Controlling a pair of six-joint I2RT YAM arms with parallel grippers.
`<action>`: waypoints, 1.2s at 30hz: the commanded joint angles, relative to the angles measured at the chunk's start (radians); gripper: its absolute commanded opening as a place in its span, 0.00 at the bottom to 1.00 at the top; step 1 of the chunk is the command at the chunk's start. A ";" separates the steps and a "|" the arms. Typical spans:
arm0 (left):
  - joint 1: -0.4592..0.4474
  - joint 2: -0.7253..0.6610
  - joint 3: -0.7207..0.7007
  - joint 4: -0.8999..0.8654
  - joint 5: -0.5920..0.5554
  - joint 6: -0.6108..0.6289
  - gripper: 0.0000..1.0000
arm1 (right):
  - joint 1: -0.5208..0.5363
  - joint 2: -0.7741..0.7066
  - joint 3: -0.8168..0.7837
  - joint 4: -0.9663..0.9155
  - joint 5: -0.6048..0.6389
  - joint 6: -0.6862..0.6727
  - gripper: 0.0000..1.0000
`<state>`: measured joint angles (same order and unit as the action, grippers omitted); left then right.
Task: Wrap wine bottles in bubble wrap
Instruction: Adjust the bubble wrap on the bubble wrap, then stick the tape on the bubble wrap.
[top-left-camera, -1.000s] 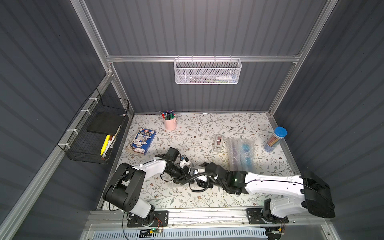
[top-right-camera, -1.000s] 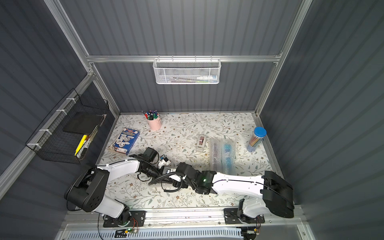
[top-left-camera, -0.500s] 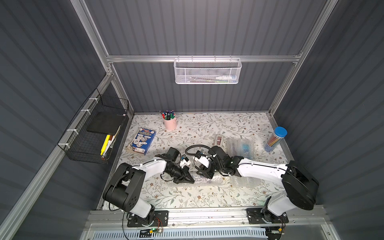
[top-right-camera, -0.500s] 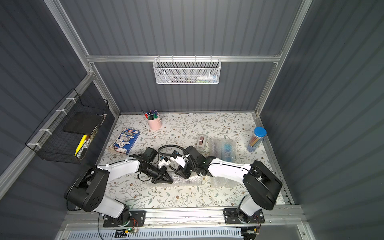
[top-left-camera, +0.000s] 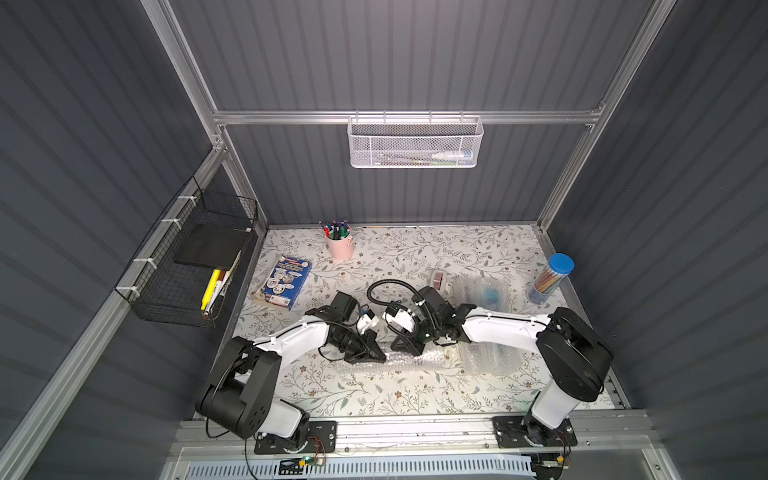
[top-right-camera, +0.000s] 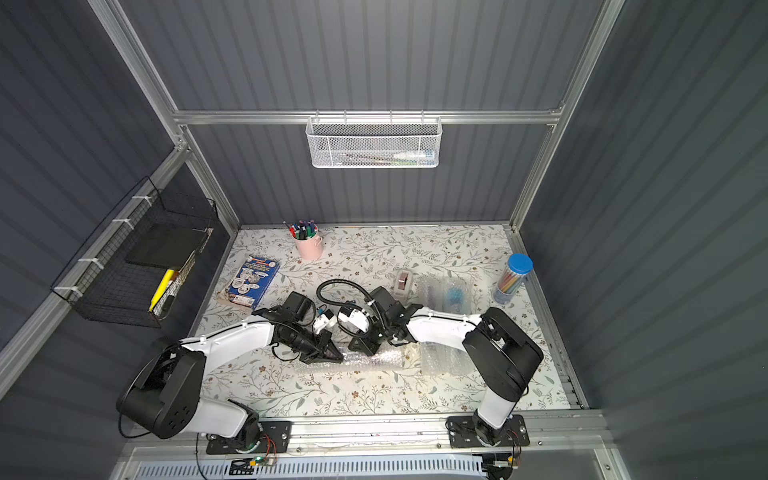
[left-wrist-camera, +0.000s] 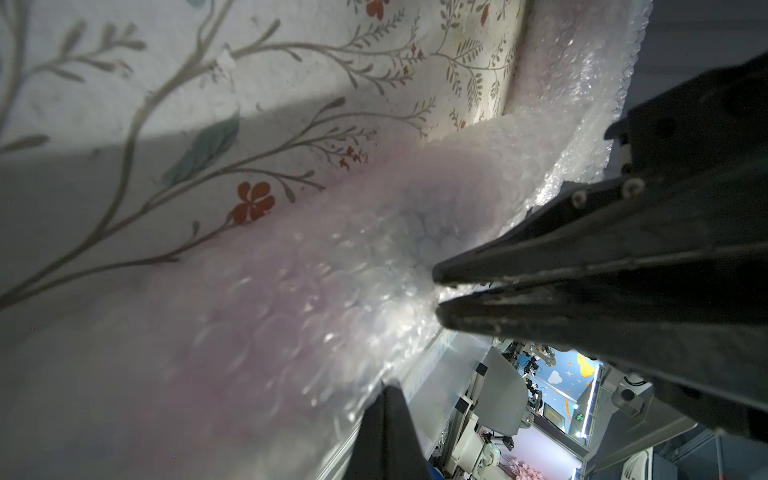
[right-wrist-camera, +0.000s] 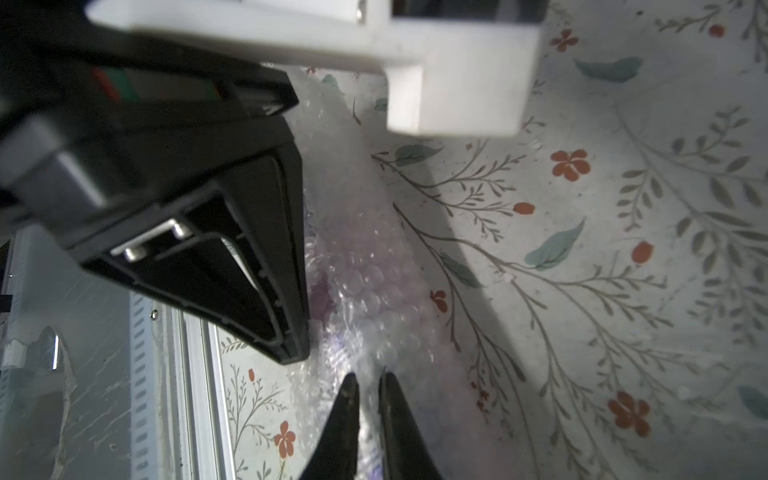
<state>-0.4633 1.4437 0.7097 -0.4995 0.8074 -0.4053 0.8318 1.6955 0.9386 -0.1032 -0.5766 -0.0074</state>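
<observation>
A roll of bubble wrap (top-left-camera: 419, 358) (top-right-camera: 378, 358) lies near the table's front centre. The purple tint of a wine bottle (left-wrist-camera: 257, 316) (right-wrist-camera: 361, 270) shows through it. My left gripper (top-left-camera: 376, 356) (left-wrist-camera: 388, 388) is near the roll's middle, shut on the wrap's edge. Just to its right, my right gripper (top-left-camera: 397, 348) (right-wrist-camera: 368, 384) comes down from behind and pinches a fold of wrap between nearly closed fingers (left-wrist-camera: 440, 274). A blue bottle (top-left-camera: 490, 296) lies wrapped at the back right. Loose sheets (top-left-camera: 492, 359) lie right of the roll.
A tape dispenser (top-left-camera: 438, 282) stands behind the right wrist. The pencil tube (top-left-camera: 548, 278) is at the right wall, a pink marker cup (top-left-camera: 340, 247) at the back and a blue book (top-left-camera: 286, 282) at the left. The metal front rail (top-left-camera: 415, 428) runs close by.
My right arm has turned its wrist and come down at the roll, and its jaws have closed from wide open onto the wrap. My left gripper has stayed put, shut.
</observation>
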 joint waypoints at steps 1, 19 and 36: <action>0.002 -0.045 0.047 -0.056 -0.006 -0.012 0.00 | 0.001 -0.018 -0.027 -0.027 -0.036 -0.011 0.14; 0.002 -0.018 0.105 -0.080 -0.002 -0.005 0.00 | 0.006 -0.047 -0.061 -0.011 -0.031 -0.009 0.14; 0.000 0.067 0.014 0.048 0.002 -0.023 0.00 | 0.016 -0.043 -0.053 0.002 -0.032 0.000 0.15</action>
<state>-0.4633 1.4925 0.7387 -0.4576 0.8165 -0.4385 0.8406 1.6569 0.8902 -0.0902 -0.6025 -0.0071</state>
